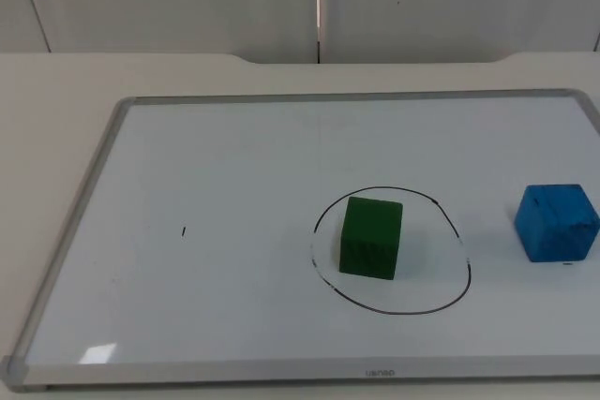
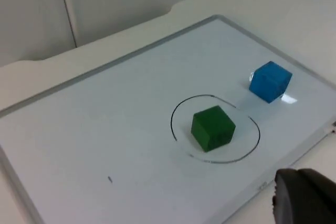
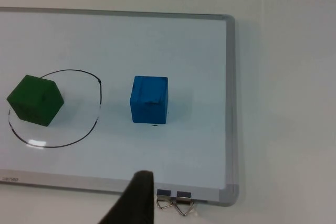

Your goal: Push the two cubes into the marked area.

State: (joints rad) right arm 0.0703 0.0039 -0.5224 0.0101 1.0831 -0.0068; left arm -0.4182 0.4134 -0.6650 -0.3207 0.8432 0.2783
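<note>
I judge one cube done: the green cube (image 1: 371,237) sits inside the drawn circle (image 1: 450,222) on the whiteboard (image 1: 187,156), while the blue cube (image 1: 557,222) rests well outside it, toward the right. Next I'd need a sideways shove of the blue one toward the ring. Both arms wait above the worktop; left gripper (image 2: 304,198) and right gripper (image 3: 137,200) hold nothing, and I cannot tell their opening.

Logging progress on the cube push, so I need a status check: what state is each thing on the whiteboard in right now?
Green cube: upright, inside the circle.
Blue cube: upright, outside the circle, on its right in the top view.
Black drawn circle: holds one cube.
Metal-framed whiteboard: flat on the table.
</note>
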